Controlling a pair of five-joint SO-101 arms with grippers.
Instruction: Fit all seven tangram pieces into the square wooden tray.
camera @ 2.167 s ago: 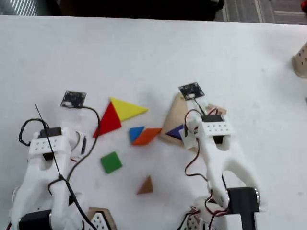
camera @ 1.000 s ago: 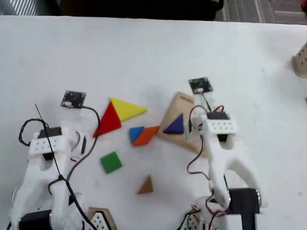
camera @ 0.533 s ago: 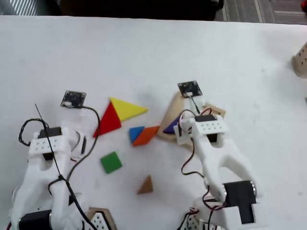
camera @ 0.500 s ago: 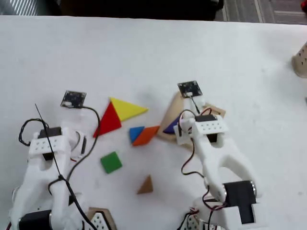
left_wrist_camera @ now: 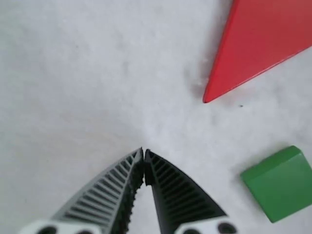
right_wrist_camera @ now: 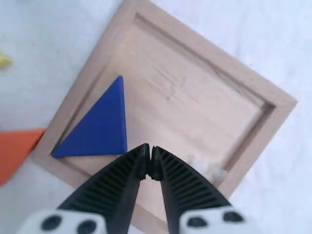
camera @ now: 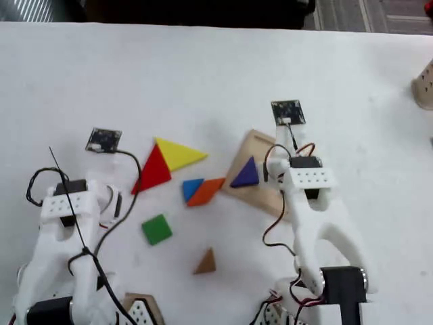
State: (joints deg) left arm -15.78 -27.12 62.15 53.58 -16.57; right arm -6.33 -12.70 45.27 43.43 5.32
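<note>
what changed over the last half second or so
The right gripper, shut and empty, swung rightward from above the blue triangle in the wooden tray, uncovering it. Nothing was grasped or released. The left gripper, red triangle and green square stayed put.

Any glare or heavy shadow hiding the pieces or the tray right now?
High view: even light on the white table, no glare; the right arm overlaps one corner of the wooden tray. Left wrist view: only a faint shadow along the red triangle; the green square is plainly lit. Right wrist view: no glare on the wood; the right pincer covers part of the tray, and the blue triangle is unobstructed.
</note>
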